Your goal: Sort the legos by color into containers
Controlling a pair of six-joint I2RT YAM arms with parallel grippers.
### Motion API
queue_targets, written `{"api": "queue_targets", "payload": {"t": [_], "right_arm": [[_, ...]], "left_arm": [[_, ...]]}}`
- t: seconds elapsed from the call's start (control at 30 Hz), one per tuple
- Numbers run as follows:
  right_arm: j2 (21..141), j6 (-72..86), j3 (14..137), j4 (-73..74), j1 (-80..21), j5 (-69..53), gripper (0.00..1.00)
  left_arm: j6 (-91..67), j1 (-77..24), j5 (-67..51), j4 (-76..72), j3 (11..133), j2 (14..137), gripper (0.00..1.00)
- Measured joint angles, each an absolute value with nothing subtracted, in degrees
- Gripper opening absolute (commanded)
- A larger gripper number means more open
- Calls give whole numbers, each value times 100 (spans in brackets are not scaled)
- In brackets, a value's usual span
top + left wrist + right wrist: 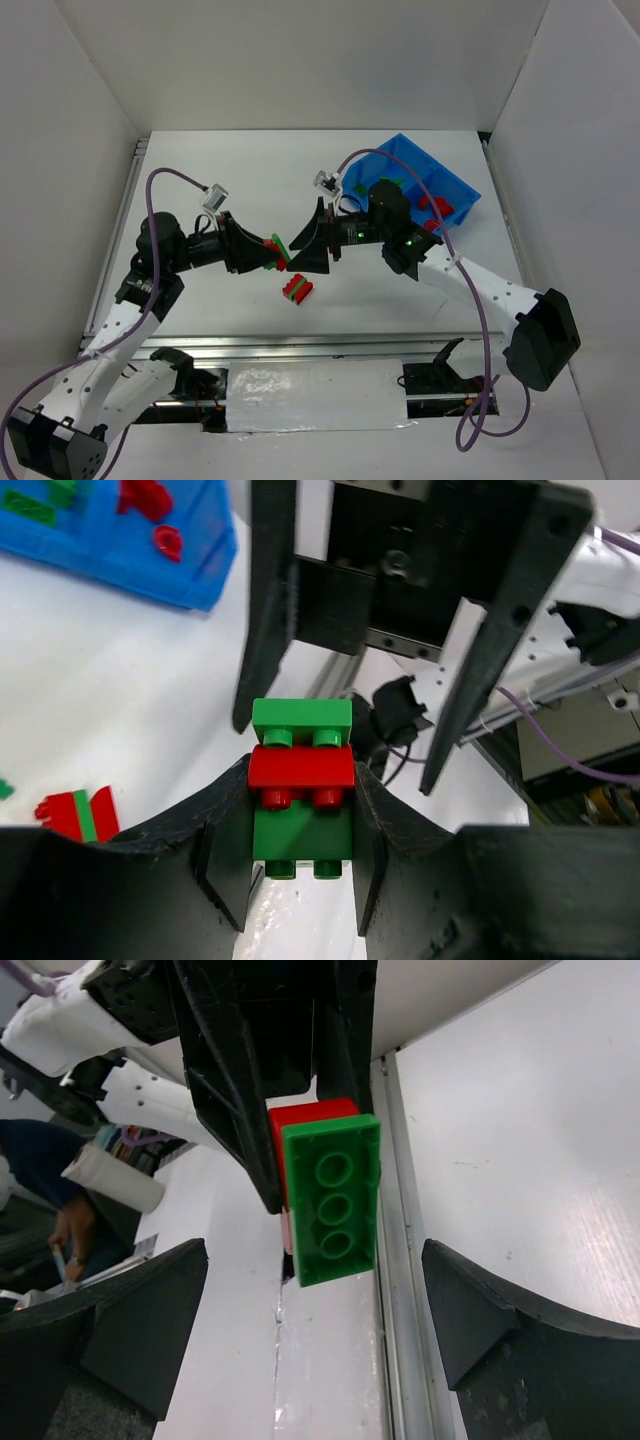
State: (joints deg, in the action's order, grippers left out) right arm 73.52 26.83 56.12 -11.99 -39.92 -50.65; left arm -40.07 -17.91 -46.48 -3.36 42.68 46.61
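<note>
Legos, a green-red-green stack [300, 790], sit pinched by their sides in the left tool [262, 255] above the middle of the worktop [220, 170]. Light, rigid, slick, press-fitted: the wide-open, empty right tool [315, 1260] should probably clamp the flat sides of the end green brick [333, 1200].

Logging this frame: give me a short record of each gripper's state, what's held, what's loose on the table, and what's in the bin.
left gripper: shut on the green-red-green stack
right gripper: open, facing that stack, not touching it
loose on table: one red-and-green stack, near the grippers
blue bin: green legos in one compartment, red legos in the other
task status: unfinished; mixed stacks not yet split
</note>
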Motion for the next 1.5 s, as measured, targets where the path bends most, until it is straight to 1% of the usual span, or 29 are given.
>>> {"api": "queue_targets", "payload": {"t": [0.13, 0.2, 0.23, 0.3, 0.33, 0.37, 0.4, 0.43, 0.47, 0.67, 0.97, 1.13, 1.27, 1.37, 1.43, 1.5], "right_arm": [[7448, 2989, 5616, -1549, -4025, -5262, 90], [7474, 3039, 5636, -1629, -4064, -5280, 80], [7489, 3059, 5655, -1651, -4097, -5288, 72], [7555, 3079, 5719, -1732, -4174, -5328, 66], [7592, 3105, 5743, -1774, -4206, -5347, 58], [7612, 3109, 5749, -1826, -4226, -5363, 52], [7629, 3129, 5749, -1861, -4244, -5387, 44], [7634, 3135, 5749, -1876, -4257, -5398, 2], [7634, 3116, 5749, -1911, -4261, -5437, 0], [7623, 2982, 5723, -1894, -4215, -5428, 0], [7625, 3229, 5376, -2554, -3986, -5666, 0], [7607, 3280, 5290, -2523, -3334, -5616, 0], [7599, 3249, 5288, -2414, -3072, -5452, 0], [7588, 3140, 5330, -1986, -2895, -4851, 0], [7712, 3046, 5673, -1214, -2762, -3782, 0], [8103, 3065, 6401, -349, -2620, -2423, 0]], "left_arm": [[-4099, -1806, -5013, -683, 4189, 4598, 0], [-4121, -1811, -5131, -816, 4180, 4558, 0], [-4136, -1811, -5159, -864, 4176, 4536, 0], [-4185, -1811, -5199, -937, 4171, 4477, 0], [-4198, -1815, -5216, -954, 4171, 4456, 0], [-4206, -1815, -5238, -974, 4171, 4447, 0], [-4213, -1815, -5253, -998, 4171, 4447, 0], [-4213, -1815, -5264, -1022, 4171, 4456, 0], [-4257, -1811, -5315, -1046, 4169, 4464, 0], [-4121, -1811, -5280, -958, 4174, 4460, 0], [-3857, -1922, -4915, -508, 4252, 4392, 0], [-3623, -1861, -4836, -78, 4355, 4300, 0], [-3592, -1861, -4755, 45, 4392, 4313, 0], [-3461, -1861, -4506, 386, 4539, 4381, 0], [-3319, -1863, -4156, 832, 4812, 4491, 0], [-3140, -1861, -3820, 1243, 5118, 4611, 0]]}}
